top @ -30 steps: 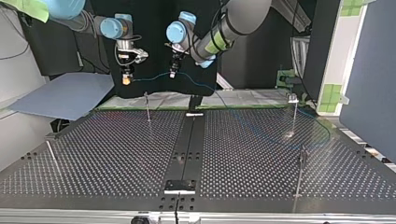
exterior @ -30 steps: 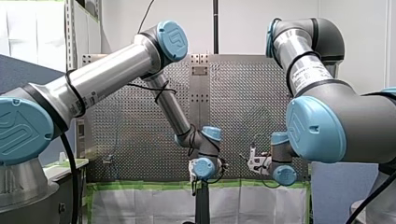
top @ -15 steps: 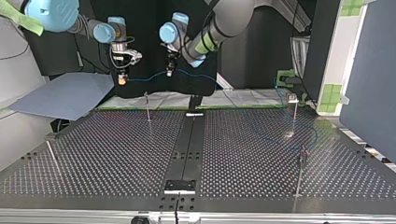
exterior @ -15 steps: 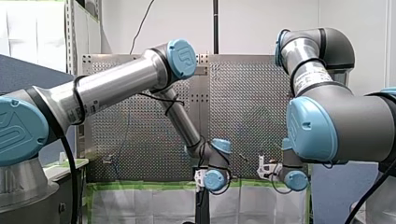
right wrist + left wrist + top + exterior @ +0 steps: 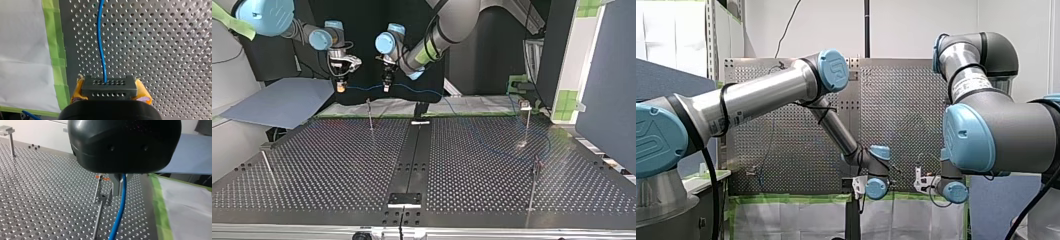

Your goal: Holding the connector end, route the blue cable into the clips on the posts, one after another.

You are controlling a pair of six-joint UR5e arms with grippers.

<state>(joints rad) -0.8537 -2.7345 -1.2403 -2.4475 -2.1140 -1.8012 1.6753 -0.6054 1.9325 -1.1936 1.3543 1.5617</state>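
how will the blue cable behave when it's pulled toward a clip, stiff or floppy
Probably floppy: past my left gripper the blue cable trails in loose curves onto the table. Likely light, since it is a thin strand. The connector looks rigid, a block clamped in my right gripper.

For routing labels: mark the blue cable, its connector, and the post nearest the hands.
connector (image 5: 109, 86), right wrist view, centre of its black perforated face.
blue cable (image 5: 101, 45), right wrist view, mid-run ahead of the connector.
post (image 5: 370, 116), top view, middle of its thin shaft.
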